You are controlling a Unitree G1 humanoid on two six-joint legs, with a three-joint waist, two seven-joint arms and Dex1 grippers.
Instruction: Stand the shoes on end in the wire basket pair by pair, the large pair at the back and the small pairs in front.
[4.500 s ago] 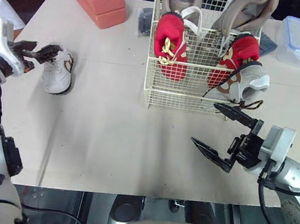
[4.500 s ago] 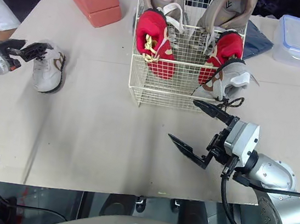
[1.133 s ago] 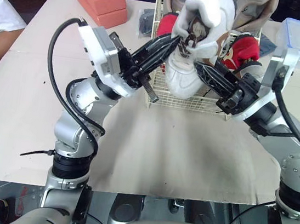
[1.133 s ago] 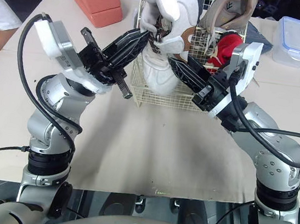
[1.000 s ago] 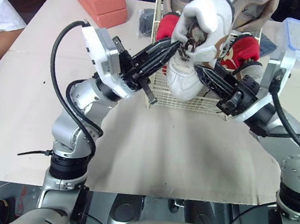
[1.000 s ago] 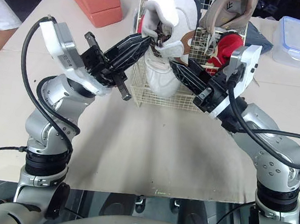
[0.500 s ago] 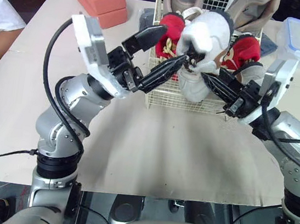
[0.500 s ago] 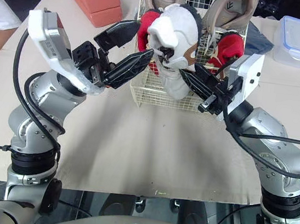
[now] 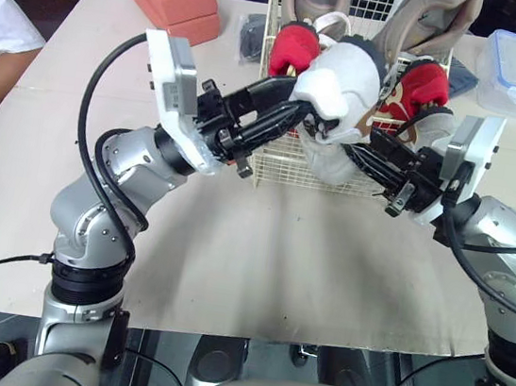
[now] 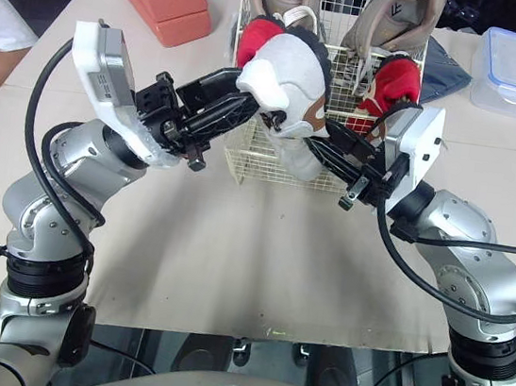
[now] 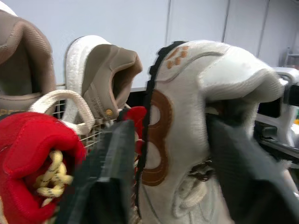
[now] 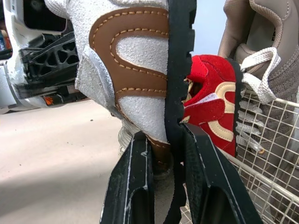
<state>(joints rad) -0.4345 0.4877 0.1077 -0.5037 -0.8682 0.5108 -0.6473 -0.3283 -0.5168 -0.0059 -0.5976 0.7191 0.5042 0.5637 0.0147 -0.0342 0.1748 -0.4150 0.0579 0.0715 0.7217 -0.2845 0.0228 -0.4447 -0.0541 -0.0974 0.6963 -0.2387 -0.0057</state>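
White shoe [image 9: 339,94] hanging toe-down over basket [image 9: 271,163] front, at 6 o'clock from red shoes [image 9: 293,50]. Left gripper [image 11: 170,126] fingers closing on its heel collar, right gripper [image 12: 167,140] fingers pinching its sole; both probably to steady it upright for lowering on end

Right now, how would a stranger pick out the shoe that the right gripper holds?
A wire basket stands at the far side of the table. At its front, the right gripper holds one shoe in the air as the left gripper closes on it. It alone is lifted, and it is white with a brown patch, unlike the red shoes right behind it.
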